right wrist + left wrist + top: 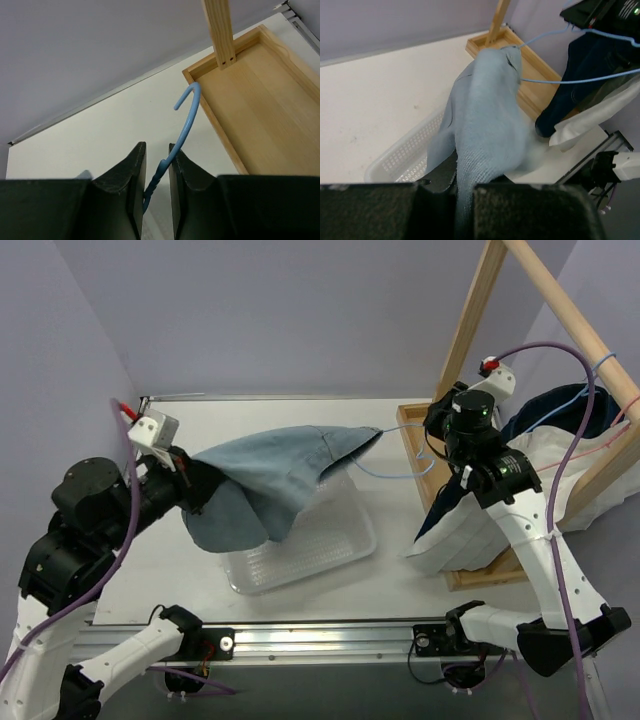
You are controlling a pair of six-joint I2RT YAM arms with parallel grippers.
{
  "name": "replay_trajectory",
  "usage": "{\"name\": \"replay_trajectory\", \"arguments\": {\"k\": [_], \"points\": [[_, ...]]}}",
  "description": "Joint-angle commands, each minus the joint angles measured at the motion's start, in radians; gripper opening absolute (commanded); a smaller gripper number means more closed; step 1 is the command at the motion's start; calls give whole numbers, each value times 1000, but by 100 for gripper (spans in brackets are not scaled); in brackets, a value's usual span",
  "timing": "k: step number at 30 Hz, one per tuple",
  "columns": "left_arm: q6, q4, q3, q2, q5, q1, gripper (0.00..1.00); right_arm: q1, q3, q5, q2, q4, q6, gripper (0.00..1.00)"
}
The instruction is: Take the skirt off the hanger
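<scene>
left jaws clamped on skirt (270, 475) | right jaws clamped on hanger (187, 117) | skirt's right end on hanger, above tray (345, 540)

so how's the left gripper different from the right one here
The left gripper is shut on a bunched edge of the skirt; the right gripper is shut on the hanger wire just below its hook. The left gripper sits by the clear basket; the right gripper by the wooden rack. Both are closed, with the skirt stretched between them.
</scene>
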Motion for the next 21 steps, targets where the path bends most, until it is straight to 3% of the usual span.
{"name": "replay_trajectory", "arguments": {"k": [1,6,9,12,16,21], "points": [[-1,133,169,-122,-135,16,2,-116,-38,182,23,-70,-181,0],[2,105,152,-107,-112,13,2,-135,-19,58,13,-47,-185,0],[19,96,135,-51,-80,12,2,-130,29,-161,7,-34,-159,0],[42,93,134,23,-17,13,2,-127,110,-360,4,-39,-115,0],[38,101,116,106,75,15,2,-110,224,-503,-10,-73,-93,0],[42,124,45,158,83,18,2,-110,425,-693,26,-113,-79,0]]}}
